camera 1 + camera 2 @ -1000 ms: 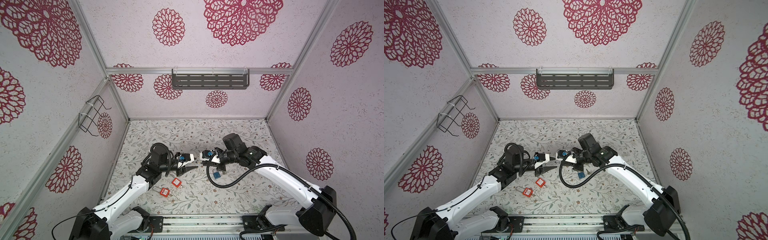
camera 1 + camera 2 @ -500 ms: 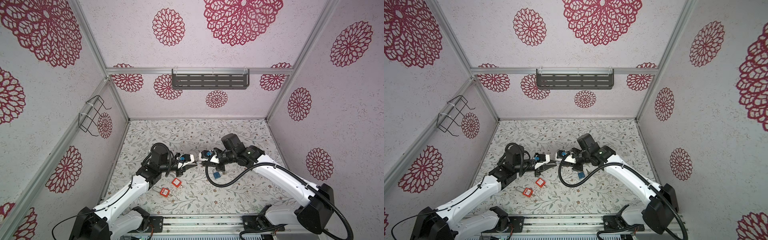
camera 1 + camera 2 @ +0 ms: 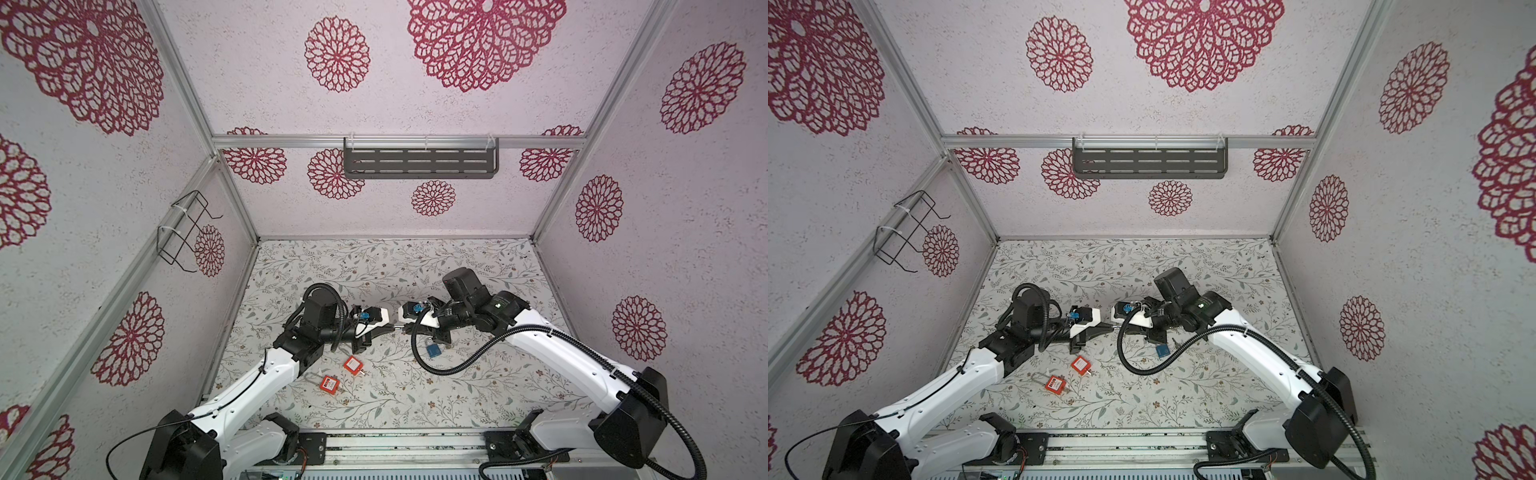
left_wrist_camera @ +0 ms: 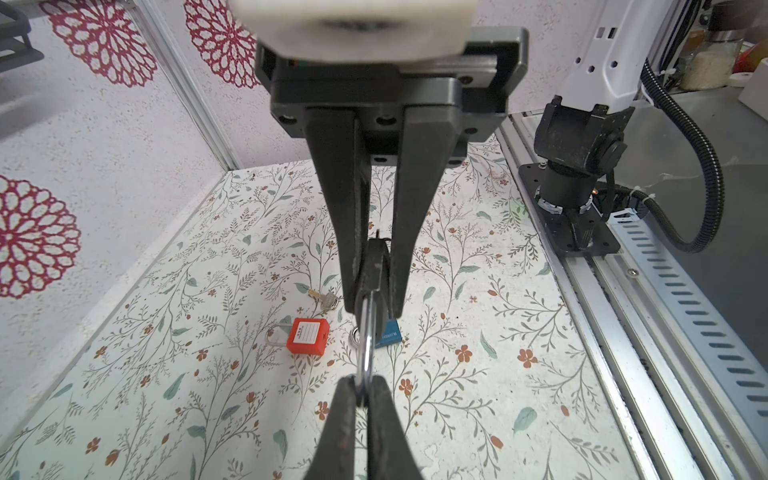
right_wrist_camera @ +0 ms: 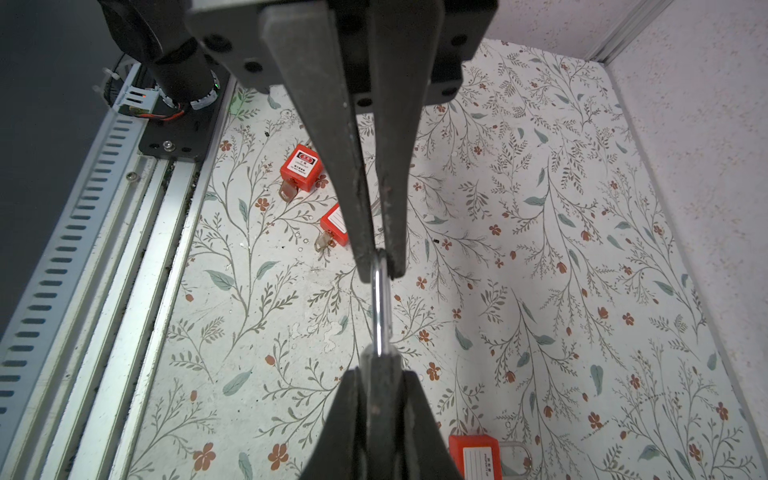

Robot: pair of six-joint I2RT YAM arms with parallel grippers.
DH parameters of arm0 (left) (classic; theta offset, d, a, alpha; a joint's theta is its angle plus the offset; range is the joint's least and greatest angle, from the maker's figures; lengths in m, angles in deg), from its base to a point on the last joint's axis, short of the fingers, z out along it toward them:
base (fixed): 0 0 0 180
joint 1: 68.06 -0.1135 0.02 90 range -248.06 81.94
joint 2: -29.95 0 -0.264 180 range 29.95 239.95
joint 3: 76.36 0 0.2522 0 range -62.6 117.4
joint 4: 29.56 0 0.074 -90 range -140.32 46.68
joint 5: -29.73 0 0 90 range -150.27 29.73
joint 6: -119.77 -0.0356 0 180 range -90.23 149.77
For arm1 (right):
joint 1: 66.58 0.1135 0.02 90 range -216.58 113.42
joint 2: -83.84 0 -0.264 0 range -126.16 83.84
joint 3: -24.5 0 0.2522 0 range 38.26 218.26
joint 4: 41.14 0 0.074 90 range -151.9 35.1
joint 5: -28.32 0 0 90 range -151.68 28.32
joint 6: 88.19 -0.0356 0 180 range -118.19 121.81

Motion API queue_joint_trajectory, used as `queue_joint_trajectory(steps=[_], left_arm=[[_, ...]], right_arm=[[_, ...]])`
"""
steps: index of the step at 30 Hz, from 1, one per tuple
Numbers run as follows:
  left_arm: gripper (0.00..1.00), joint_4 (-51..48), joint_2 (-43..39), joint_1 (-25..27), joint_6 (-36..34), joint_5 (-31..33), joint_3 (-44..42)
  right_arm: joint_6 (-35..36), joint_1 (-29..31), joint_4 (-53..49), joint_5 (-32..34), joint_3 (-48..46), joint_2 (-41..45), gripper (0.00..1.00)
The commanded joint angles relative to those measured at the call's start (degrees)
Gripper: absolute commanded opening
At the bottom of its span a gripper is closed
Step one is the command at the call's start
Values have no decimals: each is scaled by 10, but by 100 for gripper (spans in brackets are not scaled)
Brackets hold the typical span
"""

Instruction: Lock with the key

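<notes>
Key [image 4: 366, 345] is held off the floral table [image 3: 374, 266], mid-workspace, long axis roughly level, running left–right. Black head is pinched in the right gripper [image 5: 380, 370]. Silver end points at the left arm, with the left gripper [image 4: 362, 392] clamped on its tip.

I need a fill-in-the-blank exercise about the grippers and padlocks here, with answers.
The silver metal ring bridges the gap ___ the left gripper and the right gripper.
The only square plastic padlock that is not red is ___.
In both top views, ___ red square padlocks show.
Missing words: between, blue, two.
</notes>
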Motion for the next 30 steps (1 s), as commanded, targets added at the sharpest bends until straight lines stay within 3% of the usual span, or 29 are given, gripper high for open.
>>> queue_joint_trajectory(steps=[1,7,11,19,24,30], left_arm=[[5,-4,8,-3,4,-26,19],[7,-4,14,-3,13,-35,23],[18,-4,11,-3,11,-26,23],[10,-9,8,-3,6,-20,23],[18,-5,13,-2,10,-22,27],[18,-5,14,-1,10,-22,28]], right_arm=[[10,-3,11,-14,16,4,13],[12,-2,16,-13,16,4,13],[12,-2,15,-14,16,4,13],[13,-2,14,-10,18,5,13],[15,-2,9,-11,24,-3,13],[17,-2,11,-12,25,-4,13]])
